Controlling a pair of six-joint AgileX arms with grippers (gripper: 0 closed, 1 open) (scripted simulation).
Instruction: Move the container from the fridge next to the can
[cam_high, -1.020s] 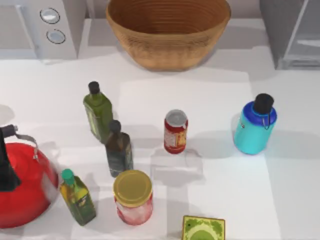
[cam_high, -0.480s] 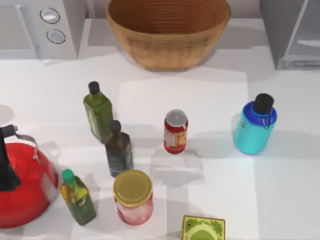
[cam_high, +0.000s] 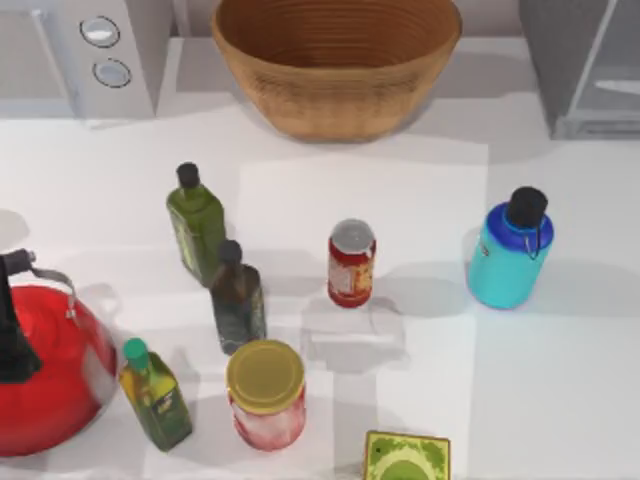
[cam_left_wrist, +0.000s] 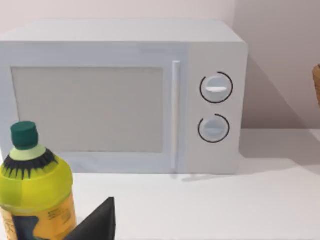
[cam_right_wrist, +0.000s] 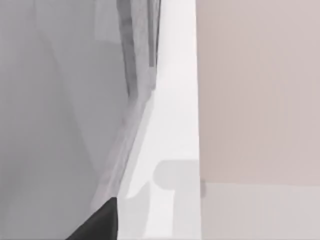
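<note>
The bottle (cam_high: 510, 252) stood upright at the frame's right, cap up, well apart from the can (cam_high: 351, 263) at center. Couldn't tell either gripper's finger state.

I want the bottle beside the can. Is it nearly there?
Partly. The bottle already stands upright on the table, out of the fridge, to the right of the can. Nothing holds it now. A clear gap remains, so it still needs moving closer.

- A white table (cam_high: 560, 400) spans the top view, crossed by soft grey shadows.
- A plain pinkish-beige wall (cam_left_wrist: 270, 60) rises behind it, evenly lit.
</note>
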